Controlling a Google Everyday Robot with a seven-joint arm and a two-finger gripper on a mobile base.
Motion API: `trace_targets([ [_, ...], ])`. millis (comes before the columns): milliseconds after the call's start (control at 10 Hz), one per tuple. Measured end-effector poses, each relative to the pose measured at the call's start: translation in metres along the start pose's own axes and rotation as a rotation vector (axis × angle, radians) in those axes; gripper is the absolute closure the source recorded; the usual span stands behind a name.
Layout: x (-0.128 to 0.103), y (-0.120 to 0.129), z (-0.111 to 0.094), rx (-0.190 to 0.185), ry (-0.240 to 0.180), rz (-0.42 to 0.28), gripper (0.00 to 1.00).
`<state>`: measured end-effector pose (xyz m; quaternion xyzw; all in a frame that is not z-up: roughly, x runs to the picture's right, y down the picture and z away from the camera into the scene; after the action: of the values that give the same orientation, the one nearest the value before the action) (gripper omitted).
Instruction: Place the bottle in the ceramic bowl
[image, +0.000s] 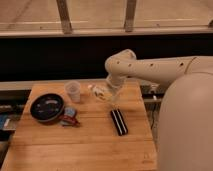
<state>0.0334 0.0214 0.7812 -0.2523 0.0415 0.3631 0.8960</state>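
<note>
The fingers (112, 98) look closed around one end of the bottle (98, 91), though the contact itself is blurred and hard to make out. The gripper (107, 95) hangs to the right of the ceramic bowl (33, 107) and a little farther back, past the translucent plastic cup (73, 91) that stands between it and the bowl. The bottle is whitish and lies at a slant in the grip. Its free end points back toward the bowl's side of the table, and it appears to be raised off the wood rather than resting on it. It is well apart from the bowl and not over it. The cup stands upright just beyond the bowl's right rear edge, near the bottle's free end but not touching it. Above the gripper the wrist bends upward into a rounded white elbow. From there the pale arm (155, 67) runs away from the bowl to the robot's large white body (187, 125), which fills the far right of the view. The bowl is black with pale marks inside and sits on the wooden table (75, 145) near its left edge. A small red and blue item (69, 118) lies against the bowl's right front side. A black rectangular bar (119, 122) lies flat farther right of the bowl, below the gripper and nearer the front. Behind the bowl and the table runs a dark wall (60, 55).
</note>
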Motion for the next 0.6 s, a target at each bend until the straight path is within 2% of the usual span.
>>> trace_targets([
  [300,-0.034,0.005,-0.006,0.02,-0.05,-0.047,1.0],
  [600,-0.067,0.012,-0.016,0.032,-0.094,-0.126,1.0],
])
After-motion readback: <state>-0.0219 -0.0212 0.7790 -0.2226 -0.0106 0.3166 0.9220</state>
